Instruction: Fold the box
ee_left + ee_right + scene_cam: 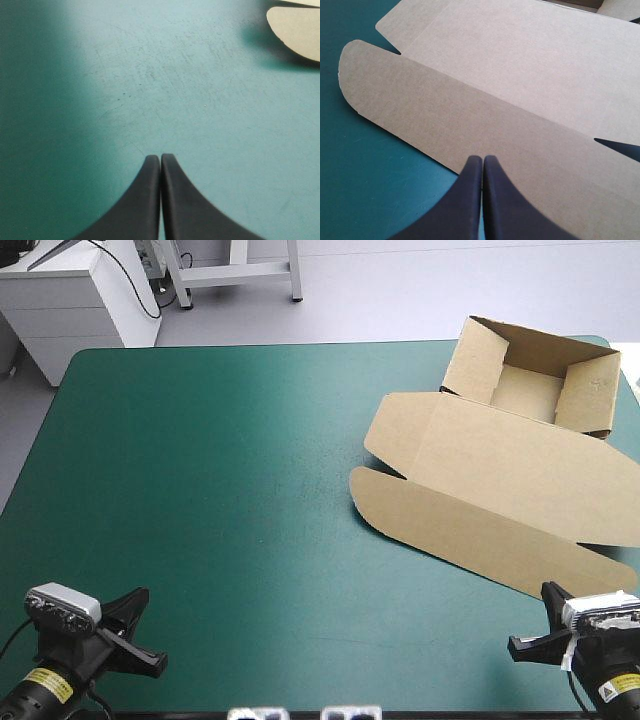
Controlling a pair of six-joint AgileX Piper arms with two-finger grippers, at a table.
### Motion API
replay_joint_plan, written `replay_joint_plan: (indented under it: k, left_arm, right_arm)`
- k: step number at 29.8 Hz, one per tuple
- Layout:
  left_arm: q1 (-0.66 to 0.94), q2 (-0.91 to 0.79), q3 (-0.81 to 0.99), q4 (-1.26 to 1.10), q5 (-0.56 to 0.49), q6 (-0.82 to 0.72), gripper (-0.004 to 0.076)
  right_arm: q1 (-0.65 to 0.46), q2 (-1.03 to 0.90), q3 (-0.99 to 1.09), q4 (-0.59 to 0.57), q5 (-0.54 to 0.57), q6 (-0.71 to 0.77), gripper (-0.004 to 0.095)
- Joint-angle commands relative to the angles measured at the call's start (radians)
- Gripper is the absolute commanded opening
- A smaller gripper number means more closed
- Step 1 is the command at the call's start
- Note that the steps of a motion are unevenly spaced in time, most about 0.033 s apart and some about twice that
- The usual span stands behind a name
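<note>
Sitting far right on teal-green cover (pixel 200 490), box (pixel 500 460): tray walls up, lid flat toward near edge. Left gripper (pixel 160 160) pressed together, empty, well apart. Right gripper (pixel 483 159) likewise, at lid flap's near edge, probably ready to lift it.

The brown box (pixel 500 470) lay at the far right of the teal-green table (pixel 200 490), tray open, lid spread flat.

Box (pixel 500 465) on table's (pixel 200 490) right — right tool (pixel 483 159) before it; left tool (pixel 160 159) near left corner
</note>
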Motion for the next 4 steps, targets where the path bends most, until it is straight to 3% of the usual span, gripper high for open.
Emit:
replay_joint_plan:
  k: [1, 4]
  left_arm:
    - [-0.003, -0.027, -0.019, -0.013, -0.082, 0.002, -0.0008]
    - [-0.003, -0.042, -0.019, -0.027, -0.072, 0.002, -0.0008]
  right_arm:
    - [0.002, 0.011, -0.025, -0.005, -0.046, 0.003, -0.0005]
    - [0.002, 0.011, -0.025, -0.005, -0.025, 0.007, -0.0005]
